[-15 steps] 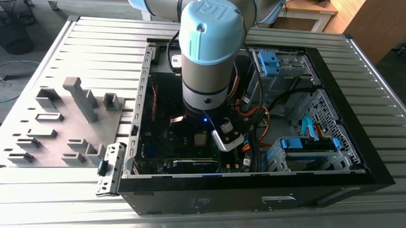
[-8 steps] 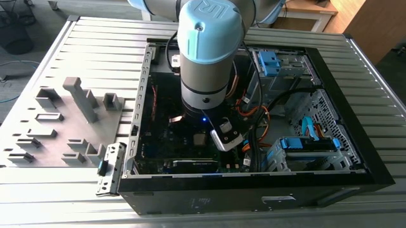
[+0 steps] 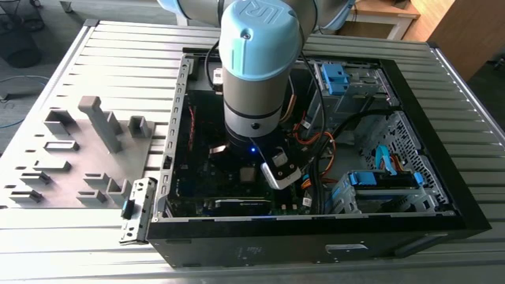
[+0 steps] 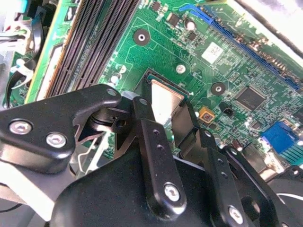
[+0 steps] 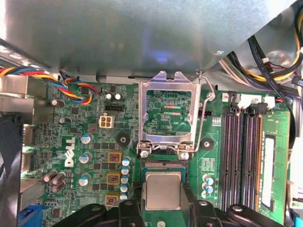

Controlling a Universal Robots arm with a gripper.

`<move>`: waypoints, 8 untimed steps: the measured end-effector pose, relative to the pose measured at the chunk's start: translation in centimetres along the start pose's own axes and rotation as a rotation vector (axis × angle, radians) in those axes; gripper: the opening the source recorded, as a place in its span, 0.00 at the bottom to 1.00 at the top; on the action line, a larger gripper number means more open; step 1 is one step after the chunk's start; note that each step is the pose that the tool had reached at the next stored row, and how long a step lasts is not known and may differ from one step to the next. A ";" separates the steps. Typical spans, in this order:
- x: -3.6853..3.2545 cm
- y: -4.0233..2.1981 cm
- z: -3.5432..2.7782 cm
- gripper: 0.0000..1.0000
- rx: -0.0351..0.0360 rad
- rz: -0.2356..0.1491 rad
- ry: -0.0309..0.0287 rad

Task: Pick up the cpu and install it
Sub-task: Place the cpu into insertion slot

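Observation:
The cpu point(image 5: 163, 184), a small square chip with a shiny silver-grey top, lies flat over the socket on the green motherboard point(image 5: 90, 142). My gripper point(image 5: 163, 194) has a black finger against each side of the chip and is shut on it. In the second wrist view the cpu point(image 4: 163, 97) sits between the same fingers point(image 4: 144, 118), low over the socket's dark frame. The socket's metal load plate point(image 5: 168, 113) stands swung open just beyond the chip. In the exterior view the arm point(image 3: 252, 89) reaches straight down into the open computer case point(image 3: 465, 207).
Dark memory slots point(image 5: 244, 151) run beside the socket. Coloured cables point(image 5: 78, 90) and a metal cover point(image 5: 142, 38) lie past the load plate. Orange and black cables point(image 3: 320, 145) and blue drive bays point(image 3: 379, 180) fill the case's right part. Grey fixture blocks point(image 3: 87, 154) stand at the exterior view's left.

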State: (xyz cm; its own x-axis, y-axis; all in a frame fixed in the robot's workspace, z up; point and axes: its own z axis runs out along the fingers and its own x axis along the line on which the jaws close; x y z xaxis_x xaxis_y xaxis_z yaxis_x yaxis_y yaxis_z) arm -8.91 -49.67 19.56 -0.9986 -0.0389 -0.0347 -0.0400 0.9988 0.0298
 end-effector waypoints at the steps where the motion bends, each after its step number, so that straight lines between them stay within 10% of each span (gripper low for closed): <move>1: 0.00 0.00 0.03 0.42 0.0000 0.000 0.0000; 8: 0.02 -0.01 0.27 0.42 0.0000 -0.008 0.0002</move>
State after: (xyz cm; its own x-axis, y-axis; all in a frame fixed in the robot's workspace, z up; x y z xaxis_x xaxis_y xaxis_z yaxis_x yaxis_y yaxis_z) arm -8.91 -49.68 19.29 -0.9983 -0.0472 -0.0347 -0.0482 0.9984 0.0296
